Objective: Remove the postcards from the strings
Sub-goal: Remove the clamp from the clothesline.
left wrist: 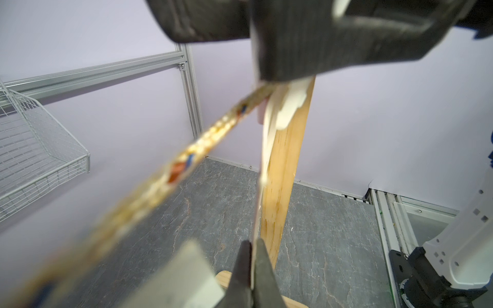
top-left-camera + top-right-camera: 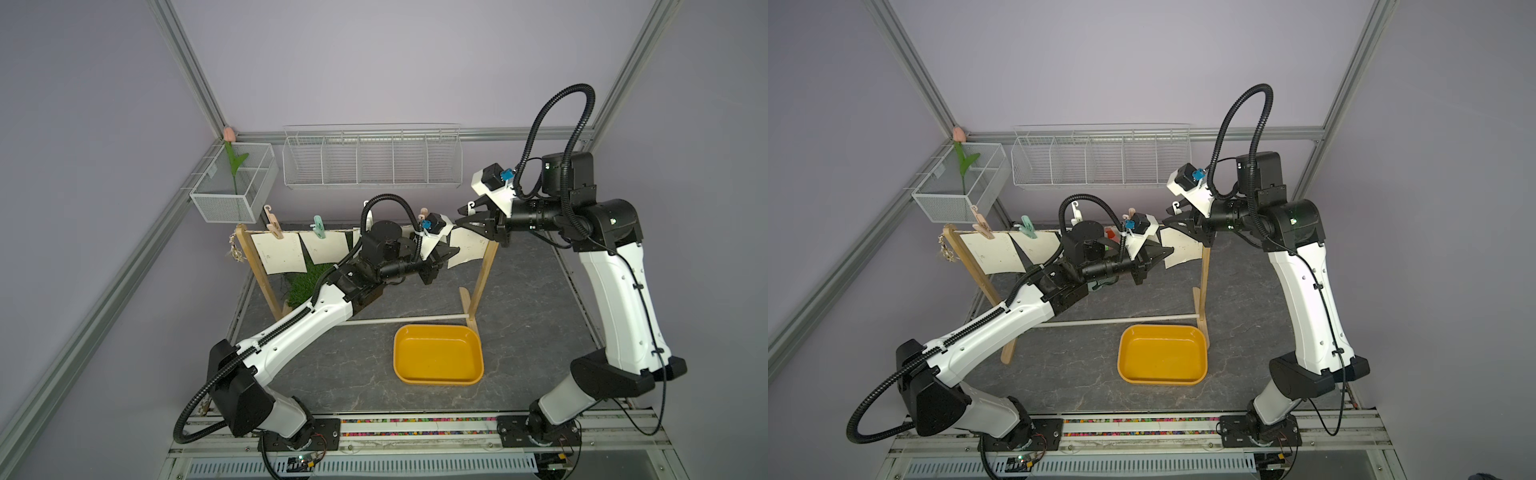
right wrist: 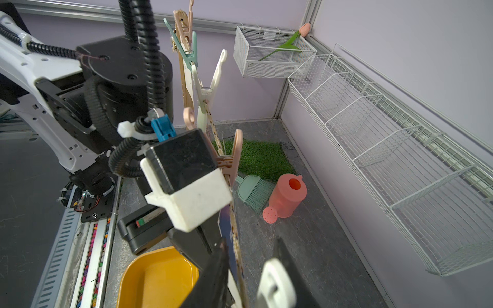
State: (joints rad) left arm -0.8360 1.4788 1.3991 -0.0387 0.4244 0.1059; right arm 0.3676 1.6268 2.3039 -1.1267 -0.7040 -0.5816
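Top views: cream-white paper postcard (image 2: 469, 249) pinched by left gripper (image 2: 455, 250), white plastic clothespin (image 3: 276, 289) squeezed by right gripper (image 2: 459, 220); middle of beige twisted twine (image 1: 202, 141) hidden by left arm (image 2: 386, 249).

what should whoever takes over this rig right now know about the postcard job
Left pincer: shut on the rightmost postcard, below the twine.
Right pincer: around the white clothespin pinning that card; squeezing or not, I cannot tell.
Done: no card visibly off; yellow tray holds none.
To do: free this card, then the pink-pinned postcard, the teal-pinned postcard and any behind the left arm.
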